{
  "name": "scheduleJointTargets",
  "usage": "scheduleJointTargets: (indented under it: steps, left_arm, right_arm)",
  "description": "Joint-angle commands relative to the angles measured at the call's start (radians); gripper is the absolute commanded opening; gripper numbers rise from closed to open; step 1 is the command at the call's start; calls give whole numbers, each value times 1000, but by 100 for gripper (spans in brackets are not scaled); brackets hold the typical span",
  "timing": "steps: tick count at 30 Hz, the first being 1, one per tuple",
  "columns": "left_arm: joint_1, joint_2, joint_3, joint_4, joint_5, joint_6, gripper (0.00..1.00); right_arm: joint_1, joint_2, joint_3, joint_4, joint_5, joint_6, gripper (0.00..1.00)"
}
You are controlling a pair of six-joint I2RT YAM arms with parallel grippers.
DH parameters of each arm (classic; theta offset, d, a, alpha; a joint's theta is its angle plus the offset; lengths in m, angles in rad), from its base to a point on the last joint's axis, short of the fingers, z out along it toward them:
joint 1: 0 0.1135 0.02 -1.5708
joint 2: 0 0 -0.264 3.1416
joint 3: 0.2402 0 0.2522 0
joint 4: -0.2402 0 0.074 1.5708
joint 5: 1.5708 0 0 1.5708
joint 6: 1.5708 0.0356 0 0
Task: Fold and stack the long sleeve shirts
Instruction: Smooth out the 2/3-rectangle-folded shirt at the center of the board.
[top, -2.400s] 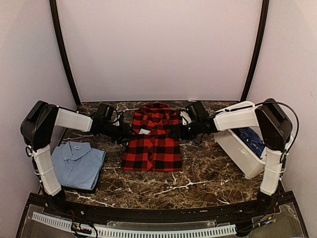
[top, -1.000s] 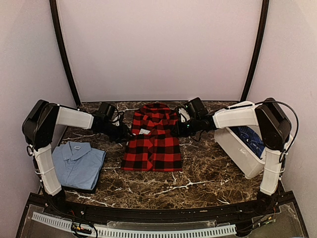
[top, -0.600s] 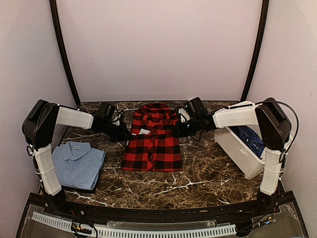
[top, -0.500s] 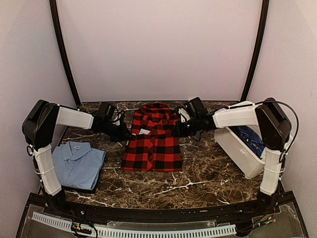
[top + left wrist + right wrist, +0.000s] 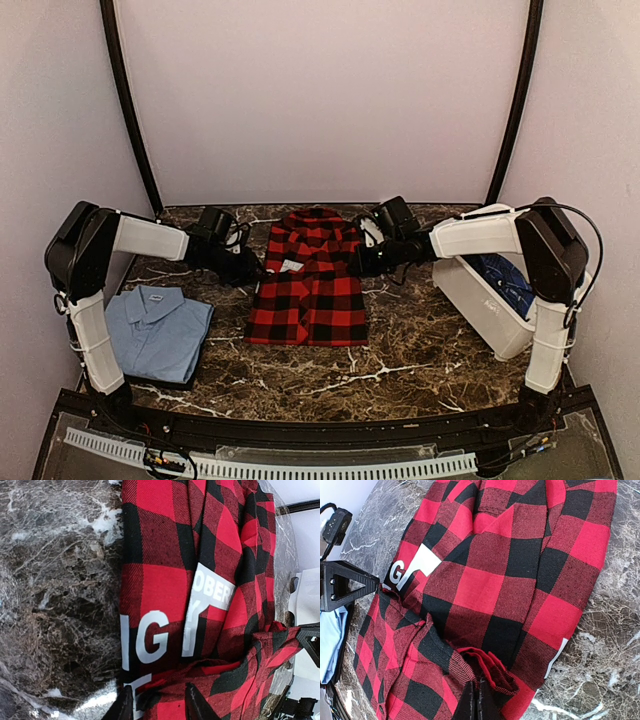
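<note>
Centre frame, top view: one red-and-black flannel shirt lies flat. One light blue shirt is folded at lower left. One dark blue shirt sits in the white bin at right. Left gripper has its fingers apart, astride the flannel's edge. Right gripper has its fingers together, pinching a flannel fold.

You see the left gripper low down, jaws apart astride a bunched edge of the flannel shirt on the marble table.

Three shirts, one red shirt, one light blue shirt left of it, one dark blue shirt right of it, one bin, two claws, left claw, right claw
</note>
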Motion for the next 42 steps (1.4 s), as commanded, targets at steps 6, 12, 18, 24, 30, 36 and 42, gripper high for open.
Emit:
scheduleJointTargets:
  steps: [6, 12, 18, 24, 30, 36, 42]
  left_arm:
    - [8, 6, -2, -3, 20, 21, 33]
    - [8, 9, 1, -14, 17, 24, 31]
    - [7, 23, 3, -4, 32, 20, 30]
    - [6, 20, 10, 2, 50, 16, 22]
    - [6, -19, -4, 20, 58, 13, 9]
    - [6, -64, -33, 55, 79, 11, 2]
    - [6, -133, -76, 118, 100, 9, 0]
  right_arm:
    - [-7, 0, 26, 1, 9, -11, 0]
    - [-8, 6, 37, -4, 5, -13, 0]
    - [-8, 8, 40, -6, 7, -16, 0]
    - [-8, 14, 44, -6, 4, -19, 0]
    - [-6, 14, 47, -16, 15, -35, 0]
    - [6, -8, 45, -29, 49, -62, 0]
    - [40, -63, 26, -19, 121, -104, 0]
